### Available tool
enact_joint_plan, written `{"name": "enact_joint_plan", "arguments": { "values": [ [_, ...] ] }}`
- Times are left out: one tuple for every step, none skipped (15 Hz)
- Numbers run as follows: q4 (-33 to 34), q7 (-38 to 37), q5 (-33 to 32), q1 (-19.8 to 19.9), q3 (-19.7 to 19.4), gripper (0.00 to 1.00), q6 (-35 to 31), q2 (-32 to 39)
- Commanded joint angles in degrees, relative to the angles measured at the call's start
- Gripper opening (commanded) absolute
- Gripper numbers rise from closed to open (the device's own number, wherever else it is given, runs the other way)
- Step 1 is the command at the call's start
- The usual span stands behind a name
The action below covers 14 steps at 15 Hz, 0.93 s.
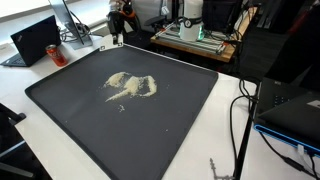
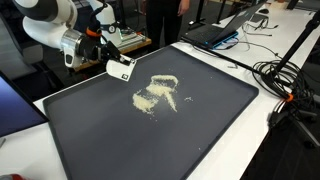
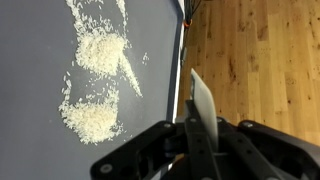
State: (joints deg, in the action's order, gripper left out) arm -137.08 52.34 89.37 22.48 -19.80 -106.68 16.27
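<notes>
Overview of a granular spread on a work tray. A large dark tray (image 1: pixel 150 130) with a low raised rim lies flat on a white table (image 1: pixel 70 68) and fills most of both exterior views; the rim evidently serves to keep loose material within its bounds. Pale rice-like grains (image 1: pixel 130 86) lie in a loose, lobed patch on the half of the tray nearer the arm, with a few strays just beside it; in the wrist view the grains (image 3: pixel 95 85) resolve into two denser heaps joined by thinner trails.

The gripper (image 2: pixel 122 70) hangs at the tray's edge, near the patch but apart from it; its jaws are fully closed on a thin, pale, blade-like tool (image 3: pixel 203 100). The tool is pinched by one end between the fingers (image 3: pixel 215 140), so that its free end projects beyond the gripper (image 3: pixel 200 125); such a hold plausibly leaves a clean working edge clear of the fingers. In the wrist view the tool's tip lies over the tray's rim (image 3: pixel 181 50), with a wood-grained surface (image 3: pixel 260 60) beyond; whether the tool touches the tray cannot be told.

Peripheral items stand off the tray, presumably to keep it unobstructed: an open laptop (image 1: pixel 35 42) and a tangle of cables (image 2: pixel 285 75).
</notes>
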Motion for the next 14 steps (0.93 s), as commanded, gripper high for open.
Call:
{"name": "enact_joint_plan", "arguments": {
  "values": [
    [-0.9, -1.0, 2.2, -0.6, -0.5, 0.01, -0.1, 0.3],
    [-1.2, -0.3, 1.7, -1.0, -0.5, 0.01, -0.8, -0.3],
    [-1.7, 0.6, 1.5, -1.2, -0.6, 0.01, -1.6, -1.0],
    [-1.9, 0.6, 0.9, -1.8, -0.7, 0.01, -3.5, -1.7],
    [-2.0, 0.7, -0.1, -2.3, -0.8, 0.01, -5.2, -2.4],
    [-2.2, 0.9, -0.9, -3.0, -0.8, 0.01, -7.7, -3.2],
    [-2.5, 1.2, -1.3, -3.5, -0.7, 0.01, -10.0, -4.2],
    [-2.7, 1.8, -1.8, -4.1, -0.6, 0.01, -12.3, -5.0],
    [-3.1, 2.3, -2.6, -4.8, -0.5, 0.01, -14.5, -6.2],
    [-3.3, 2.7, -3.7, -5.2, -0.3, 0.01, -16.0, -7.2],
    [-3.6, 2.9, -4.6, -5.8, -0.1, 0.01, -18.2, -8.5],
    [-3.9, 2.8, -6.1, -6.4, 0.2, 0.01, -20.5, -9.6],
    [-4.2, 2.5, -7.8, -6.9, 0.5, 0.01, -22.6, -10.8],
    [-4.7, 2.2, -9.7, -7.5, 0.9, 0.01, -25.2, -12.0]
  ]
}}
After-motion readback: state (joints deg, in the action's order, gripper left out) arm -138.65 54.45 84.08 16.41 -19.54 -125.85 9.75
